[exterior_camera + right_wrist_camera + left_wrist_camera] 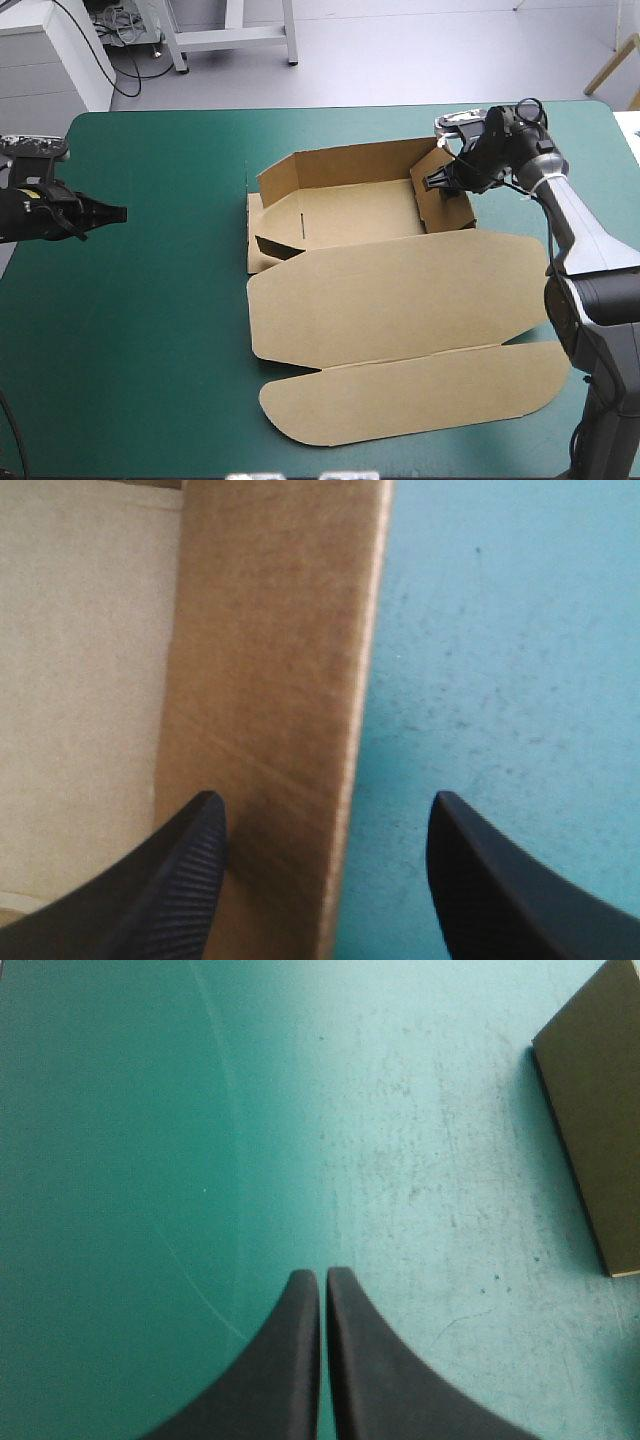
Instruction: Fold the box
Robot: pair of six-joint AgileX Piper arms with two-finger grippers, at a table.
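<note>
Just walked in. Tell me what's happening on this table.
A two-armed robot is partway through folding a brown box. The back and right walls stand raised, and the lid lies flat toward the near edge. The right gripper is open, straddling the right wall. The left gripper is shut over the bare teal-green cover, apart from the box.

Brown box (400,300) sitting half built, wide open
It's lying mid-surface (150,350) as an open tray, with the far and side walls standing up and the lid lying flat toward the near edge.
</note>
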